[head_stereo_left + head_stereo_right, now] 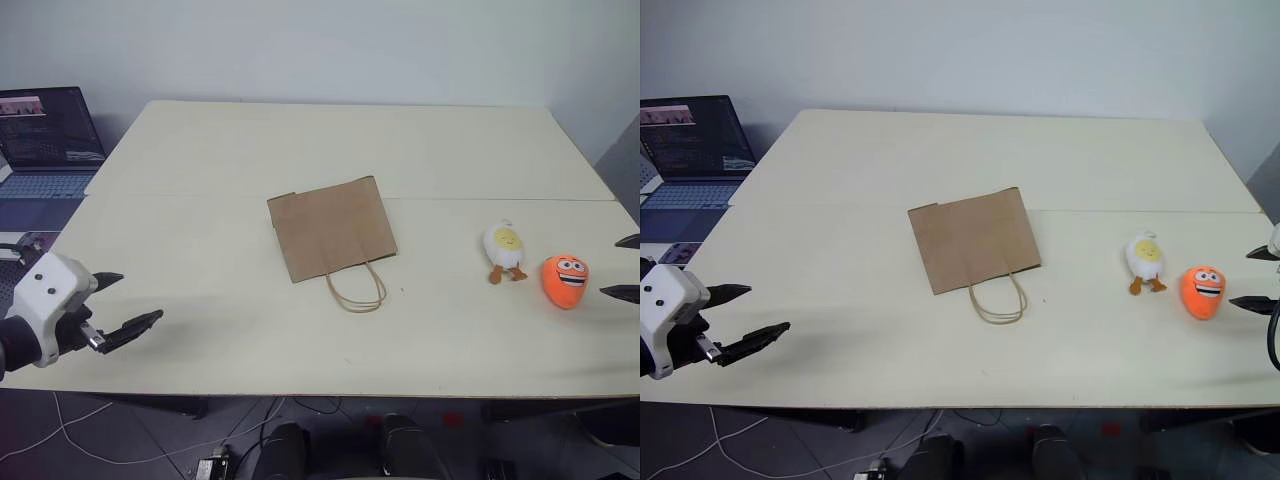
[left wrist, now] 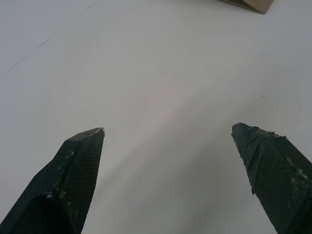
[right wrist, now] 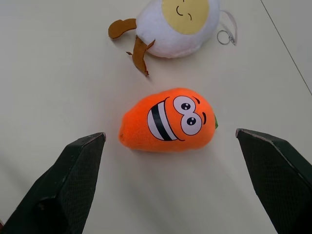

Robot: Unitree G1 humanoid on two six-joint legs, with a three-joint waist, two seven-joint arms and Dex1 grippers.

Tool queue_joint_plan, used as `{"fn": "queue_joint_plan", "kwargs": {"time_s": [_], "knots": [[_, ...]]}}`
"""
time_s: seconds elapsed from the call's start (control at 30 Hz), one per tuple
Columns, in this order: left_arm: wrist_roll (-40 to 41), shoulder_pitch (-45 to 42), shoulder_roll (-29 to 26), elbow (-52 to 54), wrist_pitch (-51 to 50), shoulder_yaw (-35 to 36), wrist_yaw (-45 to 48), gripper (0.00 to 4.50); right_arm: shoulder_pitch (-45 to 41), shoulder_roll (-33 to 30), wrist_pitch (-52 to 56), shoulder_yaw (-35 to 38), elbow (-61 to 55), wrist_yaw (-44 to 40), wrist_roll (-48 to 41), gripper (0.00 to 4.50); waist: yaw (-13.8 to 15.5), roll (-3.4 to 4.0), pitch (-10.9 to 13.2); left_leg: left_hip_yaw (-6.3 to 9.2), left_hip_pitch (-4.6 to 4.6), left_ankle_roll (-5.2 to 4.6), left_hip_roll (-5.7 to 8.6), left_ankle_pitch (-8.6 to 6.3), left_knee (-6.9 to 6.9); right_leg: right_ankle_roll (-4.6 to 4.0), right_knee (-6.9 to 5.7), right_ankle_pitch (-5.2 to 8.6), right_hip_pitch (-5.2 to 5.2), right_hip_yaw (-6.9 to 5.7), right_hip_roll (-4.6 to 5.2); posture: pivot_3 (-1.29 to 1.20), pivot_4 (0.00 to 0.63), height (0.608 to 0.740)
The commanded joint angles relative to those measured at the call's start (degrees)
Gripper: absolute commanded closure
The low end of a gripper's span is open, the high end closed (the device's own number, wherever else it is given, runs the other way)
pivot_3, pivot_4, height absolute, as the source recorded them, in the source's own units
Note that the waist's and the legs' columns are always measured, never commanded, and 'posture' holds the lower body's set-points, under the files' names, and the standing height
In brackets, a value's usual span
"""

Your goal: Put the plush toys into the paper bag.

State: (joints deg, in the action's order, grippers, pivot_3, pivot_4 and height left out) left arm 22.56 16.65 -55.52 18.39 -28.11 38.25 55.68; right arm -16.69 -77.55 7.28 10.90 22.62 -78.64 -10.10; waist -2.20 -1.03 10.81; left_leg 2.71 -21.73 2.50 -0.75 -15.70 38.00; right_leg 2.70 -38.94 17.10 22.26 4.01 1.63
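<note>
Two plush toys, one paper bag, two grippers, one laptop, all on or around a cream table [image 1: 200, 160].

Paper bag [image 1: 331, 228]: plain brown kraft, lying flat near table centre, mouth toward the robot, tan twisted-cord handles [image 1: 357, 288] looped out on the tabletop.

White egg plush [image 1: 505, 246]: egg-shaped, yellow face patch, orange feet, small metal ring [image 3: 224, 37] on a cord. Lies on the table well to the right of the bag.

Orange plush [image 1: 565, 281]: oval, big eyes, striped grin, bit of green at one end. Just beside the egg plush, on its right and slightly nearer the robot; apart, not touching.

Left gripper [image 1: 123, 303]: fingers spread wide, nothing between them, over bare table at the near left, well apart from the bag.

Right gripper [image 3: 170, 139]: fingers spread wide, empty, at the right table edge, pointed at the orange plush, not touching it.

Laptop [image 1: 48, 140]: open, screen lit, off the table's far-left corner.
</note>
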Motion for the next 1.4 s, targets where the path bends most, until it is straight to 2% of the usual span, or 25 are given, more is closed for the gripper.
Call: {"fn": "queue_joint_plan", "kwargs": {"time_s": [0.03,1.07,1.4], "knots": [[0.7,-1.1,0.2,1.1,0.9,1.7,-0.2,0.02,-1.3,-0.6,0.3,0.4,-1.3,0.1,0.2,0.00,0.0,0.00,0.0,0.00,0.00,0.00,0.00,0.00,0.00,0.00,0.00,0.00,0.00,0.00,0.00,0.00,0.150,0.740],[-0.3,-0.8,0.1,1.4,0.9,1.3,-1.2,0.02,-3.8,0.7,-0.3,-0.7,-0.9,0.4,0.8,0.00,0.0,0.00,0.0,0.00,0.00,0.00,0.00,0.00,0.00,0.00,-0.02,0.00,0.00,0.00,0.00,0.00,0.150,0.740],[5.1,-7.1,0.4,4.9,2.0,-4.5,1.6,0.02,-1.9,2.2,4.8,2.6,-10.9,0.3,-3.8,0.00,0.0,0.01,0.0,0.03,-0.01,0.00,-0.01,0.00,0.02,0.01,-0.04,0.00,0.00,-0.01,0.00,0.00,0.150,0.740]]}}
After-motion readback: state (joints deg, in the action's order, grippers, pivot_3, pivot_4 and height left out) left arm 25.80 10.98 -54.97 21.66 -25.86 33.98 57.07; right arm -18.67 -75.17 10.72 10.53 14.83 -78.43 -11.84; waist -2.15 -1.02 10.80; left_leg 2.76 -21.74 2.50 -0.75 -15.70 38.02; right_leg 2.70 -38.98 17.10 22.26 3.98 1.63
